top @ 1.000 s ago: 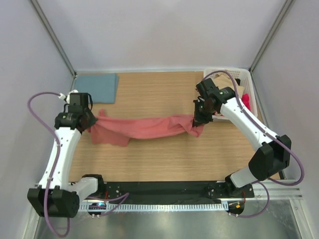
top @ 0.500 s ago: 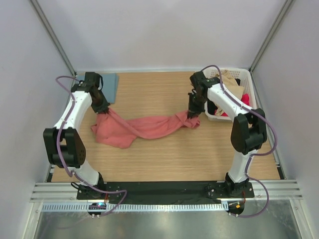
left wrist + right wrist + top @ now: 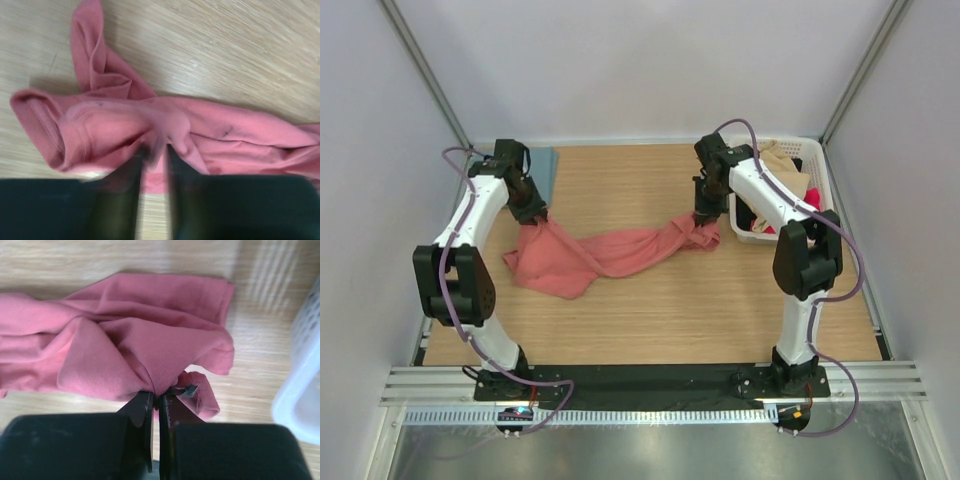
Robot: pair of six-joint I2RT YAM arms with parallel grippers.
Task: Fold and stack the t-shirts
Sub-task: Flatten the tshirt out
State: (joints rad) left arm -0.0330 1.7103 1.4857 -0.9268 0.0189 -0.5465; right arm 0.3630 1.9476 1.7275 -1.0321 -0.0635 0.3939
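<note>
Your right gripper (image 3: 156, 400) is clamping the salmon-red t-shirt (image 3: 610, 252) at 3 o'clock. The left gripper (image 3: 154, 154), at 9 o'clock, is blurring beyond telling; if slack, you are risking slipping, bunching cloth.

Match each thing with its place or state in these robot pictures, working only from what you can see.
Things:
1. salmon-red t-shirt
2. teal-blue t-shirt
3. white basket
4. right end effector

Places or states:
A. far right side
B. shut on red cloth
C. far left corner
D. rumpled across the middle

Pairs: 1-D, 2-C, 3-A, 4-B
</note>
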